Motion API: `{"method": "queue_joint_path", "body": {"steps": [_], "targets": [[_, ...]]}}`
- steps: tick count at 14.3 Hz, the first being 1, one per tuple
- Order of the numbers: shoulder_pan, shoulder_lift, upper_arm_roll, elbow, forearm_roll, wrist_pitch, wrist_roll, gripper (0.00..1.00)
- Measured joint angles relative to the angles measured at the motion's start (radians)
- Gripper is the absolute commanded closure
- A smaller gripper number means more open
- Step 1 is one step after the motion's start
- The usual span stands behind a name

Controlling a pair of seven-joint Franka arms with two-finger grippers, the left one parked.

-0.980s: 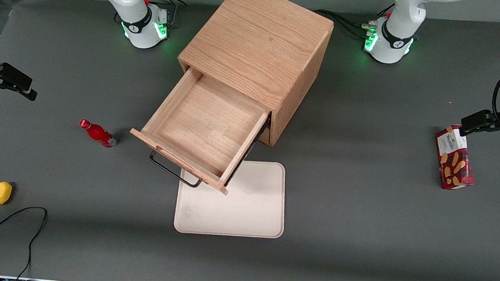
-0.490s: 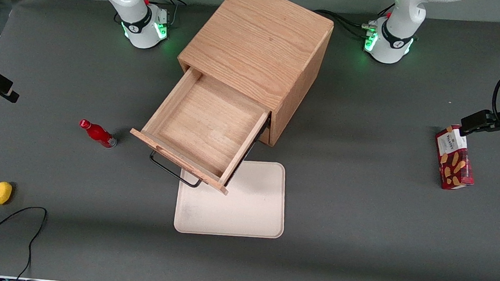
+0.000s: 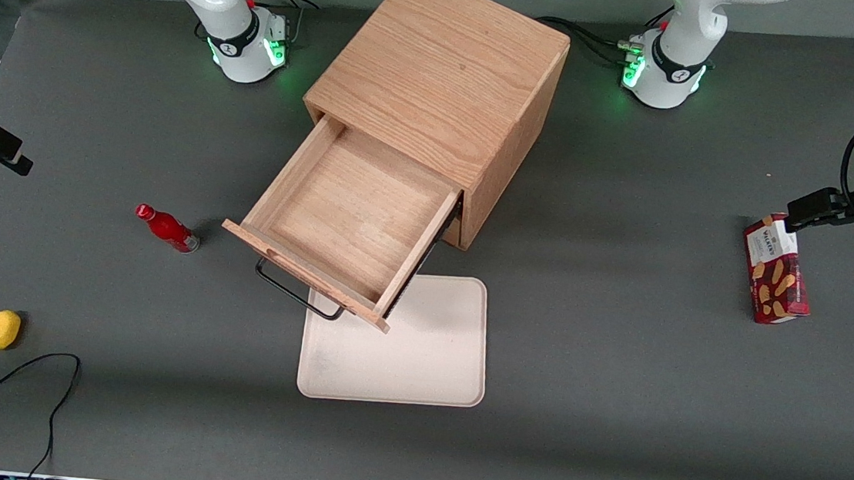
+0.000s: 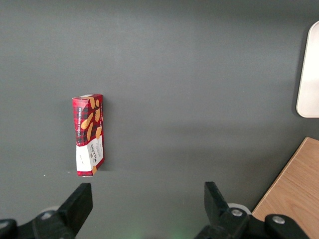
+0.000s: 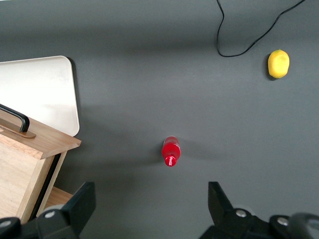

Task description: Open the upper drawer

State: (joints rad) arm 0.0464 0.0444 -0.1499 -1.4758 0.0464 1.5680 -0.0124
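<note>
The only readable text is on the red tartan biscuit box lying toward the parked arm's end of the table: its white label panel carries the brand name "Walkers", legible in the front view and faintly on the same box in the left wrist view. Smaller print beneath that name is too small to read. Nothing else in view bears any lettering, number or sign that can be made out.
</note>
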Motion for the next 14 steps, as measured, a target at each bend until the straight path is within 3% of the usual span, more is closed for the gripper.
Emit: {"method": "queue_joint_path", "body": {"steps": [14], "targets": [[-0.004, -0.002, 0.02, 0.0, -0.025, -0.063, 0.005, 0.0]]}}
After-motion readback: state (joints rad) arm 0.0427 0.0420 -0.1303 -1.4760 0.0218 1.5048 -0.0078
